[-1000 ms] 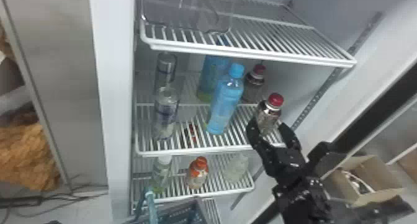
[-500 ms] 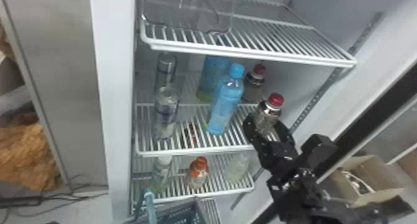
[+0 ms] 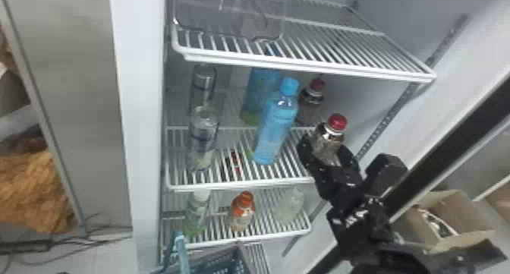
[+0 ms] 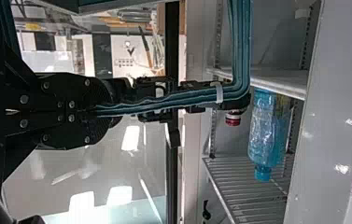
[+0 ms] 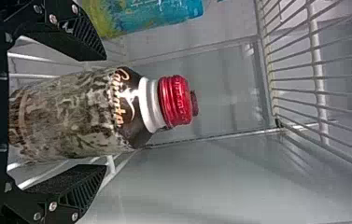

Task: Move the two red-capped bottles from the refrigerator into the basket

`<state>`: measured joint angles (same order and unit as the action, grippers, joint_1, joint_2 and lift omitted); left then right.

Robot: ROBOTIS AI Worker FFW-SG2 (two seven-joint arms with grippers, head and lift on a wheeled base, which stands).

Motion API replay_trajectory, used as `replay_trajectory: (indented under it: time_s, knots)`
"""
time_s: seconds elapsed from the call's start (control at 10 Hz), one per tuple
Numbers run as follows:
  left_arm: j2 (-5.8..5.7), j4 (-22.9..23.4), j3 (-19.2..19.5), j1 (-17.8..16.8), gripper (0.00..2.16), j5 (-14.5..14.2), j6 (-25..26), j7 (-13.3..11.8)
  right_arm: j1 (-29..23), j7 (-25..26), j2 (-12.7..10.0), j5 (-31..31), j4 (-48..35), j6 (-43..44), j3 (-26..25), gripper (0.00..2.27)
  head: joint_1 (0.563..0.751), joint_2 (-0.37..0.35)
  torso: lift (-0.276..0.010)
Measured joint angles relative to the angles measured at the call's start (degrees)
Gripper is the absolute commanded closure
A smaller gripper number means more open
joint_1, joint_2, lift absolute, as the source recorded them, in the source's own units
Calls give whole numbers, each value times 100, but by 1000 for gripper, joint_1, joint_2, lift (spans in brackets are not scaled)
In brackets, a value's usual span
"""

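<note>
White wire shelves (image 3: 239, 185) cross the middle of the head view, tilted slightly. Right of centre, on the middle shelf, the front red-capped bottle (image 3: 328, 140) stands between the spread fingers of the right gripper (image 3: 327, 148); its base is hidden by them, and whether either finger touches it I cannot tell. Just behind it is the back red-capped bottle (image 3: 313, 98), its lower part covered; in the right wrist view only a sliver of its cap peeks past the nearer one.

To the left stands a blue bottle (image 3: 276, 125), partly covering a second one (image 3: 262, 91). Farther left are two silver cans (image 3: 204, 136), one behind the other.

On the lower shelf are an orange-capped bottle (image 3: 243, 212), a greenish bottle (image 3: 197, 212) and a pale bottle (image 3: 289, 207), hard to make out. At the bottom edge the basket (image 3: 240, 256) is mostly cut off. A clear bin (image 3: 227, 15) is cropped by the top edge, and an open carton (image 3: 463, 235) sits lower right, partly behind the black arm.

In the left wrist view, the left gripper (image 4: 108, 112) has its fingers pressed together.
</note>
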<state>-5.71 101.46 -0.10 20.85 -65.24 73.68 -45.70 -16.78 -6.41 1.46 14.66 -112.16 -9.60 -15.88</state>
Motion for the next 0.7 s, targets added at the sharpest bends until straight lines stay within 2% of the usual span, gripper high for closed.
replay_trajectory:
  time_s: [0.2,0.3,0.4,0.5,0.7]
  knots:
    - [0,0,-1,-2,1200,0,0,0,127,-1,63,-25,47,-141,-1,208,695,-350,0]
    - [0,0,-1,5,1200,0,0,0,169,0,87,-33,74,-178,-8,387,695,-350,0]
    - [0,0,4,9,1200,0,-7,0,207,0,108,-33,104,-196,-15,900,695,-350,0]
    - [0,0,6,8,1200,0,-13,0,240,-7,134,15,147,-211,-25,1239,695,-350,0]
    - [0,0,5,9,1200,0,-14,0,251,-9,163,23,157,-221,-33,1282,695,-350,0]
